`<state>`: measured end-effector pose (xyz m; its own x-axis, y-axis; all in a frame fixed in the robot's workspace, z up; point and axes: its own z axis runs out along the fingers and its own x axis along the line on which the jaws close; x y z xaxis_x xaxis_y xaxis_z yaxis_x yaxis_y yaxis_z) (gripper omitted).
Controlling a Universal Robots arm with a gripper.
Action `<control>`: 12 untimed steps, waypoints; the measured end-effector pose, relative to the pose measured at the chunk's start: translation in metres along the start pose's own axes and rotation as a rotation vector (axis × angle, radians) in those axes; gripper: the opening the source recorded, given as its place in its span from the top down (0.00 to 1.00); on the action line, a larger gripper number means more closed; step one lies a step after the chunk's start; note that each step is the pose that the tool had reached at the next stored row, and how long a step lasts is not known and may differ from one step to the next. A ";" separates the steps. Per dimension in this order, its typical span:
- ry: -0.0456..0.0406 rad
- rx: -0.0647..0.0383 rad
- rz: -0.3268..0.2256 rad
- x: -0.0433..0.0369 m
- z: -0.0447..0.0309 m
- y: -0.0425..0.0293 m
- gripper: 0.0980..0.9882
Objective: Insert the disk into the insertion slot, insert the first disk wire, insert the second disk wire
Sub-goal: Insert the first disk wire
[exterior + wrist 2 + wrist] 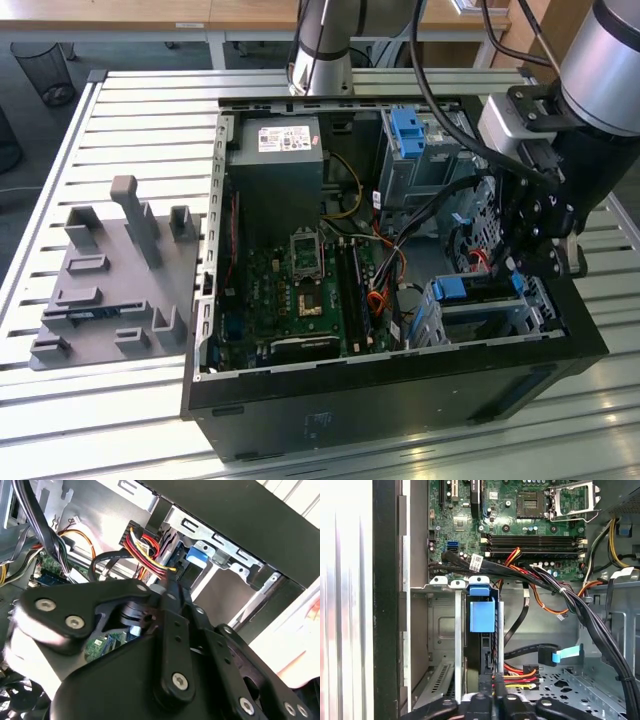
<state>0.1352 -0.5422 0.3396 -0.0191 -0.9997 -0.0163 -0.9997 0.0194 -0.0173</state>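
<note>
Blue-framed disk (pixel 482 616) is already seated in the slot (pixel 439 630) and the tool (pixel 492 696) looks clamped shut on the red-and-yellow wire plug (pixel 487 679) right at it, so imo a slightly crooked push could bend that plug or snag the black cables (pixel 592 614) nearby.

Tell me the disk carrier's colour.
Disk carrier: bright blue; best in the first wrist view.

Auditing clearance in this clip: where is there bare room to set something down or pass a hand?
Free: bare table on the exterior view's left of the case, around the grey fixture. Crowded: inside the case, cables cross beside the disk, where the tool hangs.
</note>
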 end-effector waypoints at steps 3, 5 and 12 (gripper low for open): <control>0.0001 0.000 0.000 0.0000 -0.0014 0.0000 0.99; 0.0003 0.000 0.000 -0.0001 -0.0023 -0.0001 0.99; 0.0005 0.000 0.000 -0.0001 -0.0039 0.0004 0.99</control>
<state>0.1348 -0.5422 0.3434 -0.0191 -0.9997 -0.0158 -0.9997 0.0194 -0.0172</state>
